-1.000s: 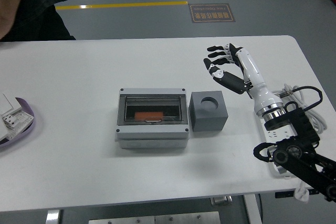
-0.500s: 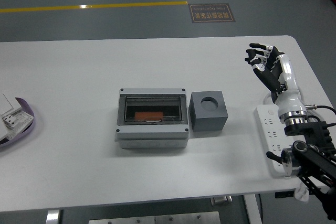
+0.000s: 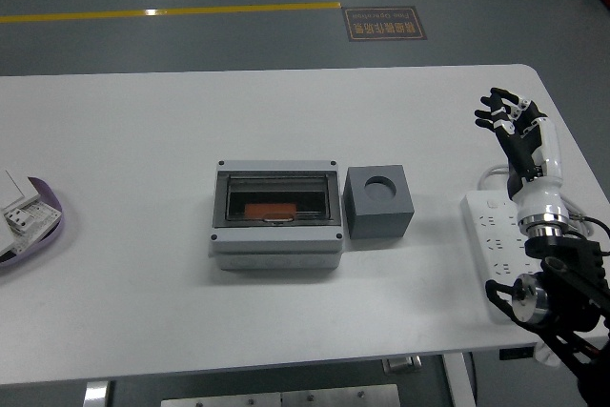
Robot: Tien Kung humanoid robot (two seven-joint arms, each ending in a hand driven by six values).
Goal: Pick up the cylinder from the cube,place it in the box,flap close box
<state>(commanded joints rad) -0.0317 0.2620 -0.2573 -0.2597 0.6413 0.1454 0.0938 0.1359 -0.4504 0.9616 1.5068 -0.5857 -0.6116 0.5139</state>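
Looks like a robot lab or industrial test hall, not a home. Grey coated floor (image 3: 238, 45) w/ a yellow line (image 3: 172, 13) and a floor sign (image 3: 385, 23) at the far side. Plain white table (image 3: 143, 131), white power strip (image 3: 496, 240) at the right edge, a tray (image 3: 38, 226) w/ small parts at the left.

Right hand (image 3: 516, 127) is pulling back from beside the grey cube (image 3: 379, 201) toward the table's right edge, fingers loosely spread, now above the power strip (image 3: 498, 238). Person at far-left corner is gone.
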